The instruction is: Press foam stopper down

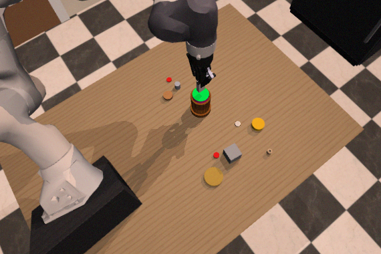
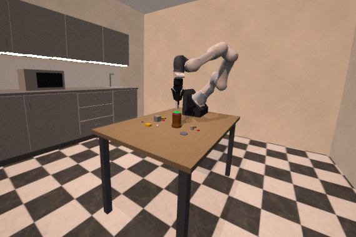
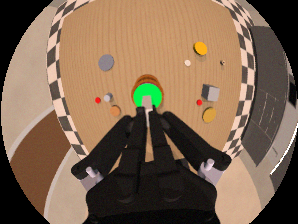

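Observation:
A brown ribbed jar (image 1: 200, 106) (image 2: 176, 121) (image 3: 147, 84) stands upright near the middle of the wooden table (image 1: 284, 78) (image 2: 162, 148). Its green foam stopper (image 1: 202, 95) (image 2: 177, 112) (image 3: 141, 100) fills the mouth, its top close to the rim. My gripper (image 1: 199, 87) (image 2: 178, 106) (image 3: 147, 102) is shut with nothing between the fingers. It points straight down over the stopper's middle, with its tips a little above the green top in the exterior view. Nothing else lies on the stopper.
Small loose pieces lie around the jar: a red dot (image 1: 169, 79), a grey cylinder (image 1: 177, 85) and a brown disc (image 1: 168, 95) to its left; a yellow disc (image 1: 258, 123), a grey cube (image 1: 232, 152), a second red dot (image 1: 216, 155) and a large ochre disc (image 1: 213, 176) to its right. The arm's black base (image 1: 80, 215) stands at the middle of the table's short lower-left end.

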`<state>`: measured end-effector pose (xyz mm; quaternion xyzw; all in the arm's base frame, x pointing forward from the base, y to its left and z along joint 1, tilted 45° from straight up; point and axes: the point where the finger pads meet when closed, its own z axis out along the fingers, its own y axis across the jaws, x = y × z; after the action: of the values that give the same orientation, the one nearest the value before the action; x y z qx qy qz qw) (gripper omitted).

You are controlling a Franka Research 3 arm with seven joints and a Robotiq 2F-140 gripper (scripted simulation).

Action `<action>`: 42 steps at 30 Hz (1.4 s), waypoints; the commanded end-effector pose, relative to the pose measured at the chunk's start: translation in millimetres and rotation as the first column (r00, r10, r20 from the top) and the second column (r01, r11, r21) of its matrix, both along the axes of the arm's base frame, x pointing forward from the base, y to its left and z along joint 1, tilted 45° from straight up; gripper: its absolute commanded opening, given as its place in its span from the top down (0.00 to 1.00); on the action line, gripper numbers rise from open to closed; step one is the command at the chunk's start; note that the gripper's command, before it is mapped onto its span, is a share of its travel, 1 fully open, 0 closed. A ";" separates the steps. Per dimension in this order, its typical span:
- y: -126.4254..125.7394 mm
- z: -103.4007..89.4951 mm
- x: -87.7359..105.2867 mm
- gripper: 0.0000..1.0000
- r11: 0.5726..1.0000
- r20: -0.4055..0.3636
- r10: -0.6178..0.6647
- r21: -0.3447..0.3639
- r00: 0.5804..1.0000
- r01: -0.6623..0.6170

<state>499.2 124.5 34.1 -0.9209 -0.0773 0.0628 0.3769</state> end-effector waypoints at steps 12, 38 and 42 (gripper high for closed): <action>-1.6 0.5 -0.1 1.00 1.000 -0.004 -0.002 -0.001 1.000 0.002; 17.6 -20.2 -5.0 1.00 1.000 -0.004 -0.002 -0.001 1.000 0.002; 17.6 -20.2 -5.0 1.00 1.000 -0.004 -0.002 -0.001 1.000 0.002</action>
<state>493.3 140.8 15.0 -0.9209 -0.0741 0.0672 0.3768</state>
